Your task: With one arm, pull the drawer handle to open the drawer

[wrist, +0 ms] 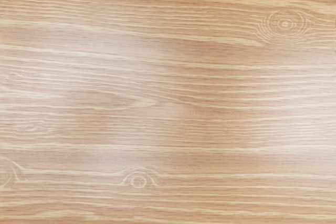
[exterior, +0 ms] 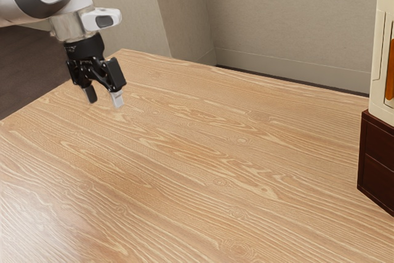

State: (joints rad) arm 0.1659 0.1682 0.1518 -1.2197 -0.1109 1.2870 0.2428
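1. Exterior view, upper left: gripper (exterior: 104, 97), fingers well apart, empty.
2. Exterior view, right edge: dark drawer unit (exterior: 377, 164) under a cream object (exterior: 383, 108).
3. Wrist view: wooden table (wrist: 210, 108) with round knots (wrist: 285, 23).

Count: 1 worktop (exterior: 184, 183), 1 dark brown cabinet (exterior: 375, 180) with 2 stacked panels showing, 1 cream casing (exterior: 375, 93), 1 orange strip (exterior: 390, 72). Also 1 arm (exterior: 68, 26), 1 hand (exterior: 104, 97).

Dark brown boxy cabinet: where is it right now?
The dark brown cabinet stands on the wooden table at the exterior view's right edge, beneath the cream, orange-panelled object.
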